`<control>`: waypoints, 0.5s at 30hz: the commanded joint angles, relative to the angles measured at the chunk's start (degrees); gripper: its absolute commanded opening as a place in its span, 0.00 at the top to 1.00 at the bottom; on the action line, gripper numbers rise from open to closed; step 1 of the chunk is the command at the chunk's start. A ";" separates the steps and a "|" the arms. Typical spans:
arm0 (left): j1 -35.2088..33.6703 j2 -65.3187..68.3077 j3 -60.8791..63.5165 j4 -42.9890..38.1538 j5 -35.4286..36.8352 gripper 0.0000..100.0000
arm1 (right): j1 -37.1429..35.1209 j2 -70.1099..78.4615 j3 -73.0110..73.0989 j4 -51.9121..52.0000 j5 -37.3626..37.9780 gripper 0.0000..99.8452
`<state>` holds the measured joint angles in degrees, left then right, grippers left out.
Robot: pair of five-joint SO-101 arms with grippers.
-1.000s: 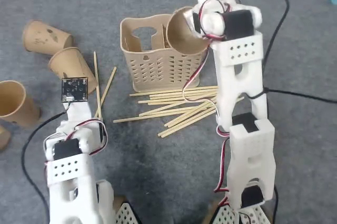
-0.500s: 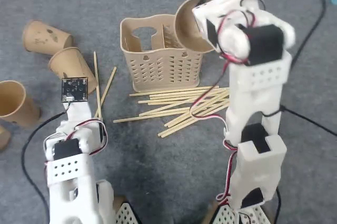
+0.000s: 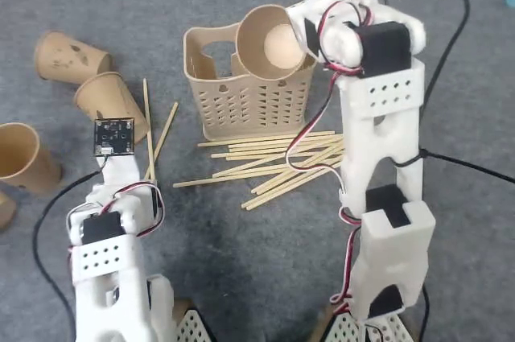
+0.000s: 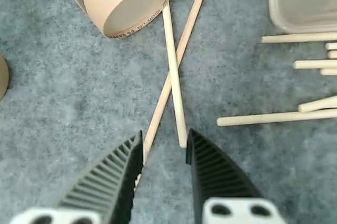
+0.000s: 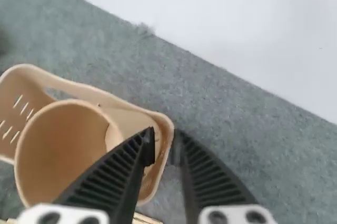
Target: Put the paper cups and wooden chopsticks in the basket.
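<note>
R hand (image 5: 163, 138) empty: 1 cup (image 3: 269, 40) over basket (image 3: 241, 105); 4 cups (image 3: 109, 100) loose.

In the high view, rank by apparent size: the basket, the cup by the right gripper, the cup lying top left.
1. basket, clearly largest.
2 and 3. cup by the gripper and top-left cup: these look alike. The cup by the gripper sits higher, nearer the camera, so no firm ranking.

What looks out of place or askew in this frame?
A paper cup is tilted on its side over the basket. More cups lie loose on the left arm's side, and chopsticks lie scattered before the basket, a crossed pair near the left tool.
</note>
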<state>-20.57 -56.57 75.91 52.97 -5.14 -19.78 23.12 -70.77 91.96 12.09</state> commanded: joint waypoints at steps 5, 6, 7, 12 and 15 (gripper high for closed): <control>0.18 0.18 -0.13 -1.32 -0.62 0.87 | 0.92 -9.89 -0.35 2.51 -4.84 0.84; 0.18 0.18 -0.13 -1.32 -0.62 0.87 | 0.84 -11.38 -0.35 4.00 -4.92 0.85; 0.18 0.18 -0.13 -1.32 -0.62 0.87 | 0.84 -12.70 -0.26 5.85 -5.36 0.87; 0.18 0.18 -0.13 -1.32 -0.62 0.87 | 1.10 -16.04 2.46 11.21 -7.65 0.99; 0.18 0.18 -0.13 -1.32 -0.62 0.87 | 1.01 -18.95 10.55 11.30 -8.00 0.99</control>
<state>-20.57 -56.57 75.91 52.97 -5.14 -19.34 9.32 -66.02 100.66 5.05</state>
